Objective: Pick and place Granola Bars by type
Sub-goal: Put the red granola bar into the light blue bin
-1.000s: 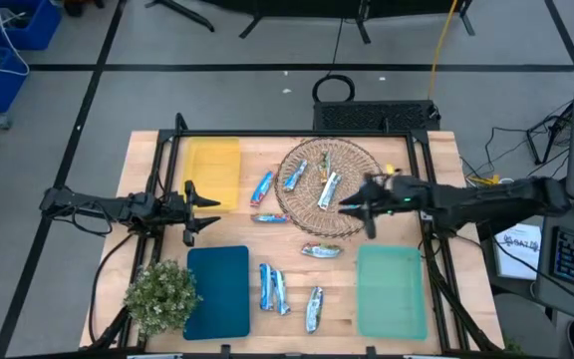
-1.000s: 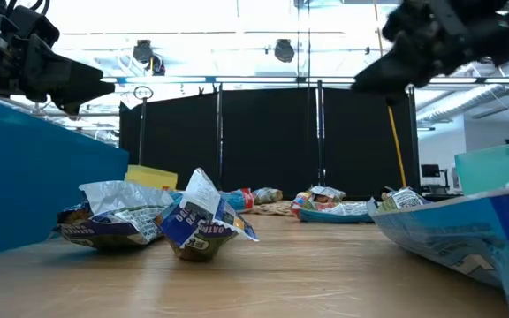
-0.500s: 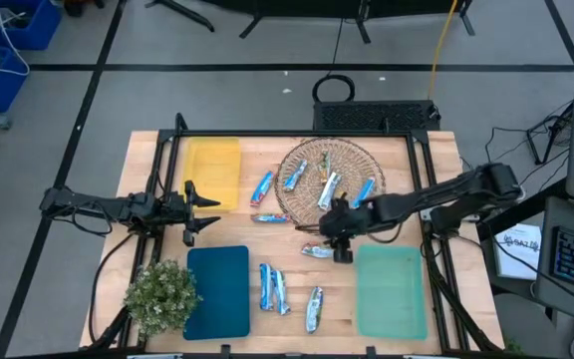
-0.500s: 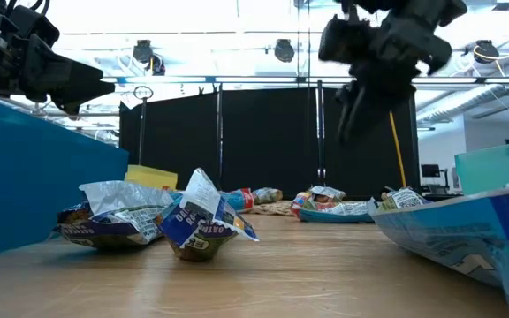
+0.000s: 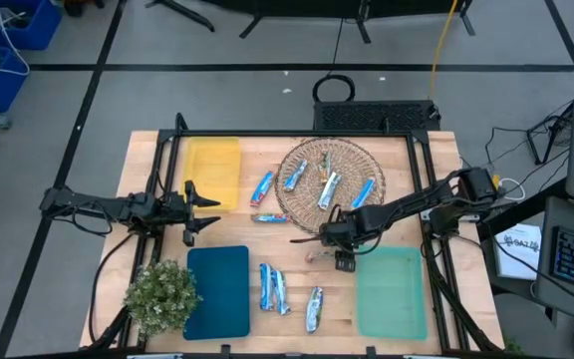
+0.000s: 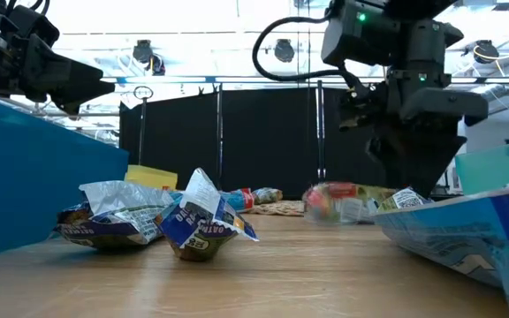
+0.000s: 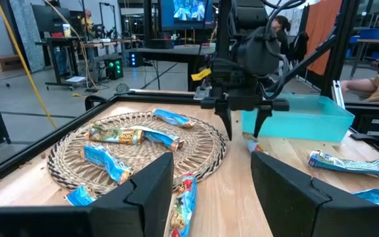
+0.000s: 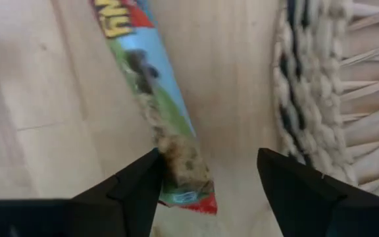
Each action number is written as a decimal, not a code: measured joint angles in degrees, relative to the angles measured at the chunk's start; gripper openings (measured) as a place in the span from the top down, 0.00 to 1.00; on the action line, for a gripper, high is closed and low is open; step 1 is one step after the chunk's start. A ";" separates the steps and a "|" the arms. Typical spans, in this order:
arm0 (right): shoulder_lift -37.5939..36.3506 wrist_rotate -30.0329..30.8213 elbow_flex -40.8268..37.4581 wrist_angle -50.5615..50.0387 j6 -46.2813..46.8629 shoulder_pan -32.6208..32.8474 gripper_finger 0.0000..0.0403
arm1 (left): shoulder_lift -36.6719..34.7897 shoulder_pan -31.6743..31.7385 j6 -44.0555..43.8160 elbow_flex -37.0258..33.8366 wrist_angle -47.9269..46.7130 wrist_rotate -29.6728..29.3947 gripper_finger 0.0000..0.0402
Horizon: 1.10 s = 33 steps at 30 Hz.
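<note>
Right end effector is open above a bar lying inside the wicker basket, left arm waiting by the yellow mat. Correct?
Not quite. The right end effector is open, but the bar under it lies on the bare wood beside the basket, as the right wrist view shows. The left end effector does wait by the yellow mat.

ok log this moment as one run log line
right claw: open, over red-ended granola bar beside wicker basket | left claw: open, waiting by yellow mat
</note>
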 joint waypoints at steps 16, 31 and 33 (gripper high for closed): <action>-0.09 -0.05 0.00 1.61 0.90 0.00 0.74 | 0.00 -0.02 0.00 0.00 0.24 0.02 0.48; -2.38 0.16 -0.07 7.70 -9.23 0.73 0.99 | 0.00 -0.01 0.02 0.00 0.31 0.00 0.48; -4.34 0.26 -0.07 9.00 -9.81 1.10 1.00 | 0.00 0.00 0.00 0.00 0.32 0.00 0.48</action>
